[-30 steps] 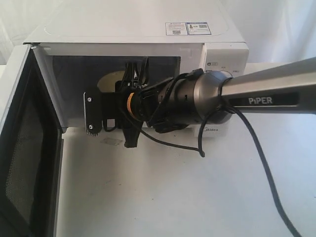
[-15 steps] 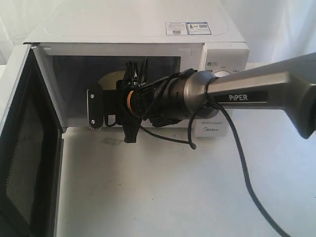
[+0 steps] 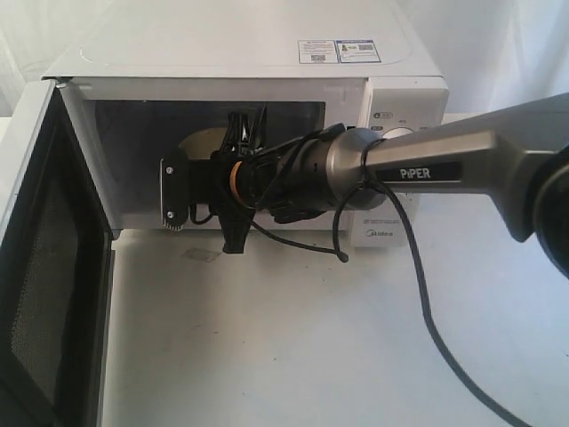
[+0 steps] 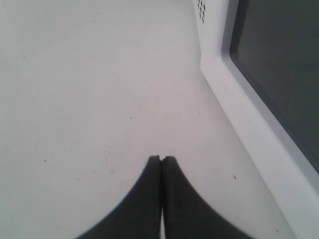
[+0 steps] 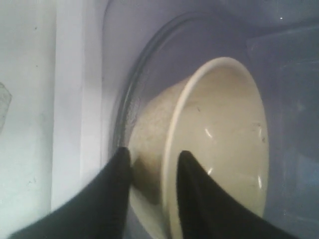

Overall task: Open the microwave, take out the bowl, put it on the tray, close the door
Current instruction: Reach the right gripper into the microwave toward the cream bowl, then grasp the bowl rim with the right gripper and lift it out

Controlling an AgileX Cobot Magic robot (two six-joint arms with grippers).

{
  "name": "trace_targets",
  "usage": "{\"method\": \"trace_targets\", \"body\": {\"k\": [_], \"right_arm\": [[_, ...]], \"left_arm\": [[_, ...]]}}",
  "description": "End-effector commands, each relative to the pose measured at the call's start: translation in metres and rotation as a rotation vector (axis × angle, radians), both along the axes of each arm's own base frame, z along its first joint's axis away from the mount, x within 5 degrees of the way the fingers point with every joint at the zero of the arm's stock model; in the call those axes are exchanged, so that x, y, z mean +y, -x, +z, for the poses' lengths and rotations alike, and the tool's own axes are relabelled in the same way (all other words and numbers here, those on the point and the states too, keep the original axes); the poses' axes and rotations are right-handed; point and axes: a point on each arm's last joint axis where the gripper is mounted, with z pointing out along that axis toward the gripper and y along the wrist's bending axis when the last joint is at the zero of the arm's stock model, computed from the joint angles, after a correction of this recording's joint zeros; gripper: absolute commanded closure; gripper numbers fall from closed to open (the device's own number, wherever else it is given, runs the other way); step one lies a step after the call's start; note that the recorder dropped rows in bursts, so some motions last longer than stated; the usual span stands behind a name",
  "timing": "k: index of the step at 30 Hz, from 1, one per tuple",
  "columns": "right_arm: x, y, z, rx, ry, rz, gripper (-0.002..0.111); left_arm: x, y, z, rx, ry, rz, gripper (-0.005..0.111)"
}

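Right wrist view: the right gripper (image 5: 152, 163) straddles the rim of the bowl (image 5: 219, 134), one finger (image 5: 112, 191) on the outside of the cream wall and the other dipped into the hollow, jaws apart with the wall between them (whether they pinch it yet, I cannot tell). The bowl sits on the glass turntable (image 5: 127, 99), whose curved edge shows just past the outer finger. Exterior view: the right arm (image 3: 444, 165) reaches across into the cavity of the microwave (image 3: 249, 53), and only a pale sliver of the bowl shows just beyond the gripper's black body, inside the cavity. The door (image 3: 40, 267) stands swung wide open, well apart from the gripper and on the side away from the knob panel (image 3: 418, 100). Left wrist view: the left gripper (image 4: 160, 167) is clenched on nothing, its fingertips (image 4: 153, 167) pressed together above the white table (image 4: 89, 89). The door's white frame and dark window run near it along one side, with a patch of small vent holes (image 4: 201, 7) farther ahead.
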Motion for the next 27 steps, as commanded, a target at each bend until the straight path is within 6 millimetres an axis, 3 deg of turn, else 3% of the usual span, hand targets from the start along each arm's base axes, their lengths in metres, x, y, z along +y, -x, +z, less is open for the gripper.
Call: {"method": "trace_targets", "body": {"k": [1, 5, 10, 14, 27], "right_arm": [[-0.003, -0.003, -0.003, 0.012, -0.011, -0.004, 0.096], [-0.003, -0.003, -0.003, 0.013, -0.012, -0.002, 0.108], [0.002, 0.001, 0.001, 0.038, -0.066, 0.001, 0.108], [0.007, 0.008, 0.016, 0.058, -0.156, -0.035, 0.108], [0.002, 0.076, 0.048, 0.224, -0.396, -0.124, 0.108]], "left_arm": [[0.0, 0.0, -0.002, 0.002, -0.003, 0.001, 0.107], [0.0, 0.0, -0.002, 0.002, -0.003, 0.001, 0.107], [0.0, 0.0, -0.002, 0.002, -0.003, 0.001, 0.107], [0.0, 0.0, -0.002, 0.002, -0.003, 0.001, 0.107], [0.0, 0.0, -0.002, 0.002, -0.003, 0.001, 0.107]]}}
